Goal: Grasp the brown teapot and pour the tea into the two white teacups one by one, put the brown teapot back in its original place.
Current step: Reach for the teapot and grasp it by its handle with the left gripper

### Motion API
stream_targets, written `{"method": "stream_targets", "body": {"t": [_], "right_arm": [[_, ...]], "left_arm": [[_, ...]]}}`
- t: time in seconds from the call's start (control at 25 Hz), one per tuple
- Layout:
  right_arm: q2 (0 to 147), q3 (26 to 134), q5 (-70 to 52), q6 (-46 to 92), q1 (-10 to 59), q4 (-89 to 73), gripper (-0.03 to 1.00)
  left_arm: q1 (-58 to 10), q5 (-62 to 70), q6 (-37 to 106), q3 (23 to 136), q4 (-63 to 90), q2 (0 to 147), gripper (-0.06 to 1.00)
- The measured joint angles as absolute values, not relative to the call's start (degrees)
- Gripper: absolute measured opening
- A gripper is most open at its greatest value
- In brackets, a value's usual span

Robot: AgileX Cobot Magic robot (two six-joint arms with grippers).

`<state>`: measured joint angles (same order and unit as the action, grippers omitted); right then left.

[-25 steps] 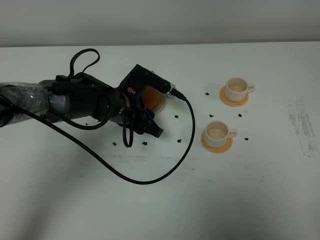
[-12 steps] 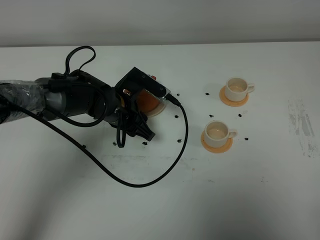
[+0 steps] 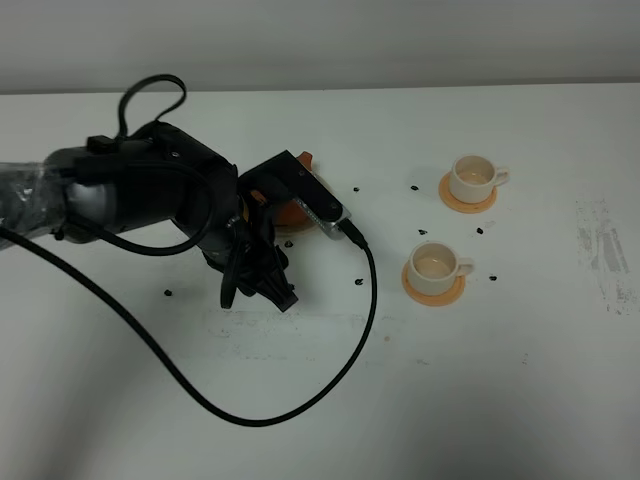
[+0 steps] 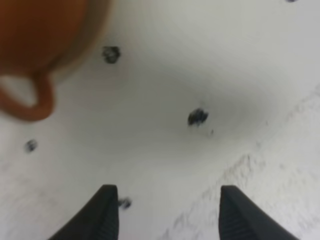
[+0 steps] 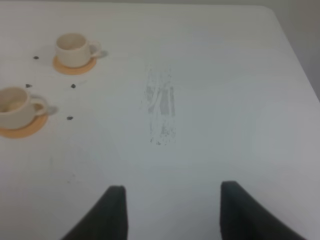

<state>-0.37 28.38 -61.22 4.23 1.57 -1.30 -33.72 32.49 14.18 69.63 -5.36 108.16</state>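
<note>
The brown teapot sits left of the table's middle, mostly hidden by my left arm's wrist. In the left wrist view the brown teapot and its loop handle lie blurred ahead of my left gripper, which is open, empty and clear of the handle. A beige rim shows under the pot. The two white teacups stand on orange coasters at the right, and both teacups also appear in the right wrist view. My right gripper hangs open over bare table.
A black cable loops from the left wrist across the front of the table. Small dark specks dot the surface around the pot and cups. A grey scuff mark lies near the right edge.
My left arm has drawn back toward the front left, away from the teapot. The teapot stays where it stood, and the cups have not moved.
</note>
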Motion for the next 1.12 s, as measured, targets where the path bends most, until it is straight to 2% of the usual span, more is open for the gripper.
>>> {"method": "stream_targets", "body": {"t": [0.16, 0.44, 1.12], "right_arm": [[-0.4, 28.4, -61.2, 4.2, 1.6, -1.3, 0.44], [-0.4, 28.4, -61.2, 4.2, 1.6, -1.3, 0.44], [-0.4, 28.4, -61.2, 4.2, 1.6, -1.3, 0.44]], "left_arm": [[-32.8, 34.6, 9.2, 70.6, -10.2, 104.1, 0.47], [-29.7, 40.0, 5.2, 80.5, -11.4, 107.9, 0.47], [-27.2, 35.7, 4.6, 86.1, -4.0, 118.2, 0.47]]}}
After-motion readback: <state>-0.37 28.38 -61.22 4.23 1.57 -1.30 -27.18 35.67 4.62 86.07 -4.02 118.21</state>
